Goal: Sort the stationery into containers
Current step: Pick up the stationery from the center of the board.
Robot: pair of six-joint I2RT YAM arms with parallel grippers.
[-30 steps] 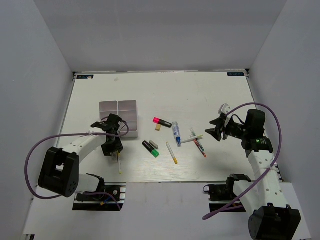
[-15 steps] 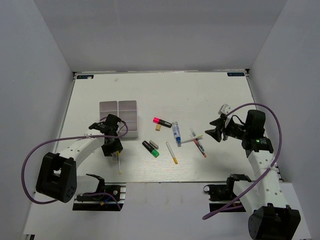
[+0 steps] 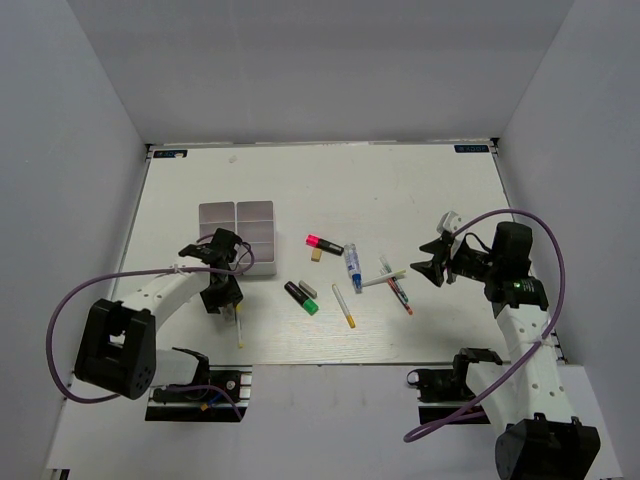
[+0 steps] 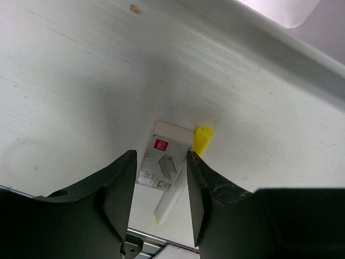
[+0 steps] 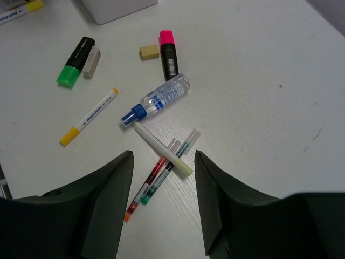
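My left gripper is open and low over the table, its fingers close on either side of a small grey-white box with a red label. A white pen with a yellow cap lies against that box. The containers stand just beyond this gripper. My right gripper hangs open above a white pen that lies across a red pen and a green pen. Further off lie a clear bottle with a blue cap, a pink highlighter and a green highlighter.
A beige eraser, a white eraser and a yellow-tipped pen lie between the two arms. The table's near edge runs just behind the left gripper. Grey walls enclose the table on three sides.
The left gripper's jaws have narrowed a little around the small box, and that arm has shifted slightly. The right arm has hardly moved.
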